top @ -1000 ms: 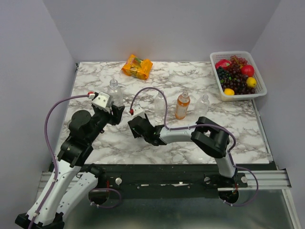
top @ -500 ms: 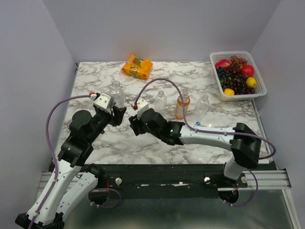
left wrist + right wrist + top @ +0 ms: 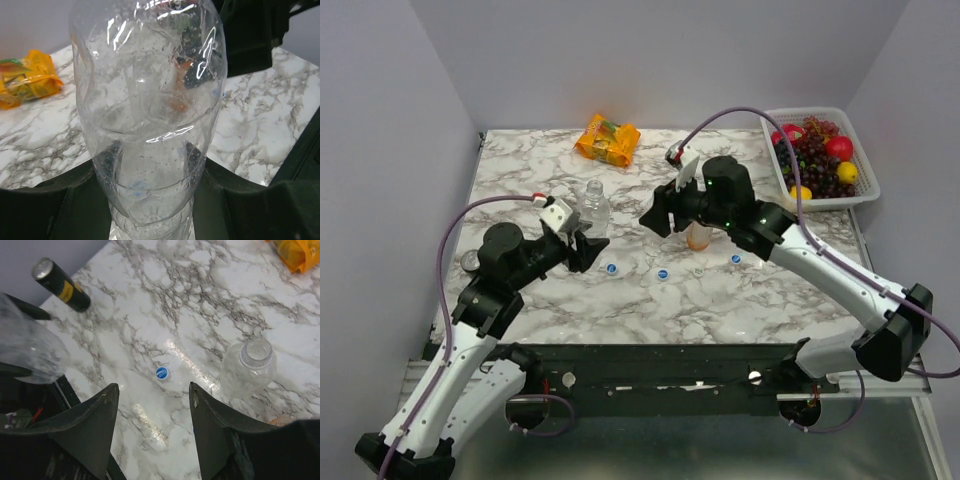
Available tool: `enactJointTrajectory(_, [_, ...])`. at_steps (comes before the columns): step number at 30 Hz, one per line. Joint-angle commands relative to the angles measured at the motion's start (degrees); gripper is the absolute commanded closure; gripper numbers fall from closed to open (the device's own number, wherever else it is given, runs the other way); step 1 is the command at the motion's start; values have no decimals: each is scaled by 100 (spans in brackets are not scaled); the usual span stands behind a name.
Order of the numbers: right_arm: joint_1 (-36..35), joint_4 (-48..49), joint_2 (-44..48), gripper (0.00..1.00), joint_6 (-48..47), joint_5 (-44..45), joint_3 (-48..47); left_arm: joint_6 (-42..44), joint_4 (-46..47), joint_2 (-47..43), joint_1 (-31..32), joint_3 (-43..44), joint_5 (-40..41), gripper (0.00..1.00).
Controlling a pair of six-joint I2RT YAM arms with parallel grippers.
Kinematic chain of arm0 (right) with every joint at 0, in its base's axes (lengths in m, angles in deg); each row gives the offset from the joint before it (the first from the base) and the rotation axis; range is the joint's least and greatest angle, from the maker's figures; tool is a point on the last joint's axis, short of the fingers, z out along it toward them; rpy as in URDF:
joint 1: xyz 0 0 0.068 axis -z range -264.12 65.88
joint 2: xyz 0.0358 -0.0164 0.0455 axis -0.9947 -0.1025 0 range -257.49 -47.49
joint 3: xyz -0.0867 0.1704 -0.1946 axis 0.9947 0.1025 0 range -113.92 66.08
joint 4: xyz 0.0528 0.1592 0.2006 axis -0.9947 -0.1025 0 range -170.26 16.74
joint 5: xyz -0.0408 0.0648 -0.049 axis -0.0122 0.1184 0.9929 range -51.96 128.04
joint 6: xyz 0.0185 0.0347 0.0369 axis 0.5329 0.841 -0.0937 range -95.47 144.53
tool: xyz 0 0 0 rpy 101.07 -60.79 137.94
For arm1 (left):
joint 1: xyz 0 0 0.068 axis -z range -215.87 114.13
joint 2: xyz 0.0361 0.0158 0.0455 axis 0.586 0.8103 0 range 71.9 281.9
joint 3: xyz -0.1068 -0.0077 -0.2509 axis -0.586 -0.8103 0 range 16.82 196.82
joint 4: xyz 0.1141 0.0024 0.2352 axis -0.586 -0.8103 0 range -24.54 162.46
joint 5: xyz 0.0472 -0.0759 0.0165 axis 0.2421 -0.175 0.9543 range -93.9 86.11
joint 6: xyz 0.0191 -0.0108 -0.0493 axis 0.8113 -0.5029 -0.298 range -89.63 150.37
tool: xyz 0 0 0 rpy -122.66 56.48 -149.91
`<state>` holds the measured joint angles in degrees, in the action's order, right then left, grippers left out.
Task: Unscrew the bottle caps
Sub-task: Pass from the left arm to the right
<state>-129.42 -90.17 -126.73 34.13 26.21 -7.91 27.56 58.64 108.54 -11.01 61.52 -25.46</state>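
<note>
Near left: left gripper [image 3: 582,245] clamps clear bottle [image 3: 150,100] | right gripper [image 3: 152,390] half-open, empty | changed: it has swung right, away from the bottle.

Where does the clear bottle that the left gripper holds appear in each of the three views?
Top external: clear bottle left of centre, just beyond the left gripper.
Left wrist: it fills the middle, close up.
Right wrist: apparently the blurred clear shape at the left edge.
Shared landmark: the orange packet, at far centre, left edge and top right corner respectively.
</note>
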Motion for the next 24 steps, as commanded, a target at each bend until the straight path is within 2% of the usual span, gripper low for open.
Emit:
enactJointTrajectory(1, [327,-243,541,33,338,-1206,-510,-18,196,247,106,-24,-823,80])
enactJointTrajectory(4, [688,-147,664,33,681,-1891,-729,-18,178,334,212,-41,-902,80])
enactJointTrajectory(9, [707,117,586,34,885,-2692,-976,8,64,616,423,55,-990,80])
enactJointTrajectory(17, [312,47,340,38,639,-2139,-1003,26,-6,862,765,91,-911,80])
enactJointTrajectory(24, [118,-102,15,41,578,-2112,-1169,140,-164,994,1046,143,-788,80])
